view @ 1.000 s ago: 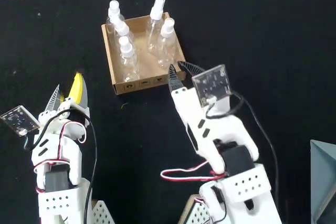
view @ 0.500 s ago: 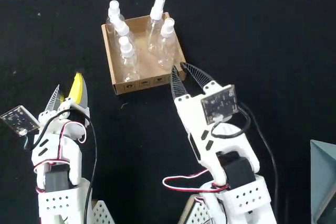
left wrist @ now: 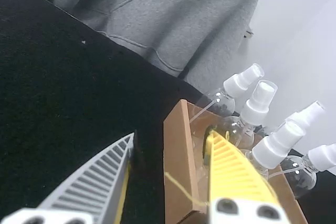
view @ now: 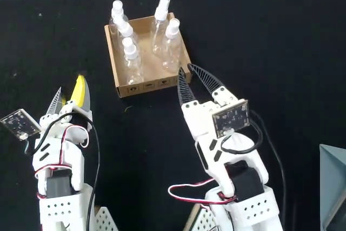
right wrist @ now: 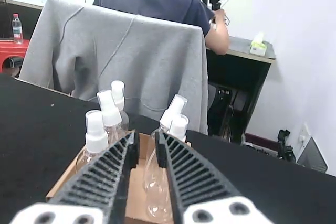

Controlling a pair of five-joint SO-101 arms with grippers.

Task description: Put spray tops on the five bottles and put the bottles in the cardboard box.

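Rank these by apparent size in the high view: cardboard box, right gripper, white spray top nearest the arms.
1. cardboard box, largest.
2. right gripper, though it probably sits nearer the camera.
3. spray top, clearly smallest.

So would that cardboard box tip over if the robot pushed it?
Probably not: the box is low and wide, so it would likely slide on the black table. The clear bottles inside look empty and tall, so they seem light and might wobble.
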